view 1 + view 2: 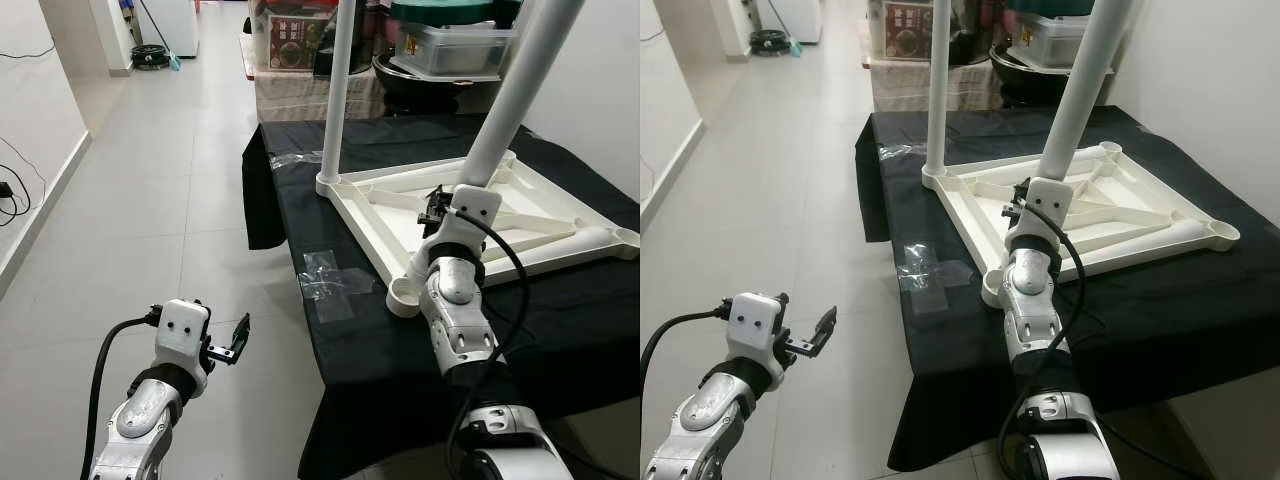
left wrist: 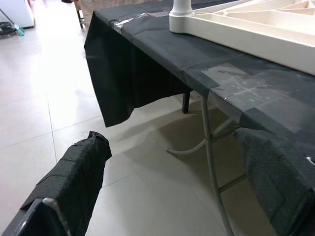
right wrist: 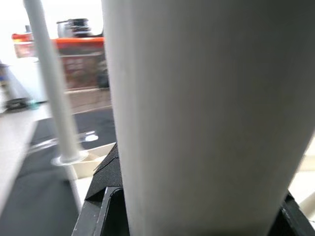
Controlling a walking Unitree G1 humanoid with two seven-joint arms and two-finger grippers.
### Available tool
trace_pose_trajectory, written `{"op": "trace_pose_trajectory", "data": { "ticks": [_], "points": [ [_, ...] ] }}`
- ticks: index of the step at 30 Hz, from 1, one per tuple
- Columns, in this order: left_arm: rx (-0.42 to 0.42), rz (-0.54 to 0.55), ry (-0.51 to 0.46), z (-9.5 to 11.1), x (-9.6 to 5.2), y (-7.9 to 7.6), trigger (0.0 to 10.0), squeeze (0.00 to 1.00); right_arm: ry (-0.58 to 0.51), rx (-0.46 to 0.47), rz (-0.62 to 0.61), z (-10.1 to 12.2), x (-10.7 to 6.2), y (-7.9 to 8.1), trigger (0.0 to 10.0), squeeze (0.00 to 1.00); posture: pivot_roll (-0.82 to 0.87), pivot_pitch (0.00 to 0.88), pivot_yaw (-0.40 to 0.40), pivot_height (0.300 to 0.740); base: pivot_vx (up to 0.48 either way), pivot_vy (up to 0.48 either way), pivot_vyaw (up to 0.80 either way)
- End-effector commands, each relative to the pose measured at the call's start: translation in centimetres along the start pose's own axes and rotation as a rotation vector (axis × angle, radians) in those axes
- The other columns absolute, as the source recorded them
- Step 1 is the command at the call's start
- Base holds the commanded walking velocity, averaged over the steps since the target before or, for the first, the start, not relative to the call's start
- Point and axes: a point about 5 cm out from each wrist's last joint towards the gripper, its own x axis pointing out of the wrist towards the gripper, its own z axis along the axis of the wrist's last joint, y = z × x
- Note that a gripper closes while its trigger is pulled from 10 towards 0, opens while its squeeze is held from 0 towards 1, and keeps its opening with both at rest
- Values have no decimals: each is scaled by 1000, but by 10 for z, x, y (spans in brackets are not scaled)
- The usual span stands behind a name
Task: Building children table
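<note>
An upside-down white tabletop (image 1: 375,225) lies on a table draped in black cloth (image 1: 380,350). One white leg (image 1: 338,90) stands upright in its far left corner. My right gripper (image 1: 437,210) is shut on a second white leg (image 1: 510,90), which leans over the middle of the tabletop; in the right wrist view that second leg (image 3: 206,113) stands between the black fingers (image 3: 106,196). The near corner socket (image 1: 404,296) holds no leg. My left gripper (image 1: 232,345) hangs open over the floor, left of the table, with nothing in it.
Clear tape patches (image 1: 330,275) stick to the cloth near the left edge. Boxes and a plastic container (image 1: 450,45) crowd the back behind the table. A white wall runs along the right. Tiled floor (image 1: 150,200) stretches to the left. A metal table leg (image 2: 209,142) shows under the cloth.
</note>
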Motion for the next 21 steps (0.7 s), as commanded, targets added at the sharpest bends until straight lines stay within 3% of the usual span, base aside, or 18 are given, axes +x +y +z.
{"op": "trace_pose_trajectory", "data": {
  "ticks": [1, 4, 7, 10, 18, 20, 21],
  "points": [
    [10, -4, 0, 1, 0, 2, 10000, 0, 51, 35, 92, 0, 2, 7, 10000, 0, 76, 0, -80, 740, 0, 0, 0],
    [7, -7, 2, 0, 0, 1, 10000, 0, 132, 73, 205, -4, 3, 13, 10000, 0, 73, 0, -78, 740, 0, 0, 0],
    [6, -13, 4, 0, 0, 1, 10000, 0, 263, 109, 271, -12, 6, -4, 10000, 0, 69, 0, -77, 740, 0, 0, 0],
    [5, -15, 4, 0, 0, 0, 10000, 0, 377, 239, 309, -19, 6, -12, 10000, 0, 73, 0, -76, 740, 0, 0, 0],
    [7, -18, 10, -1, -2, 1, 10000, 0, 452, 335, 440, -16, 2, -10, 10000, 0, 73, 0, -74, 740, 0, 0, 0],
    [7, -20, 11, -1, -2, 1, 10000, 0, 496, 438, 535, -11, -7, 1, 10000, 0, 73, 0, -71, 740, 0, 0, 0],
    [7, -20, 11, -1, -2, 1, 10000, 0, 496, 438, 535, -11, -7, 1, 10000, 0, 73, 0, -71, 740, 0, 0, 0]
  ]
}}
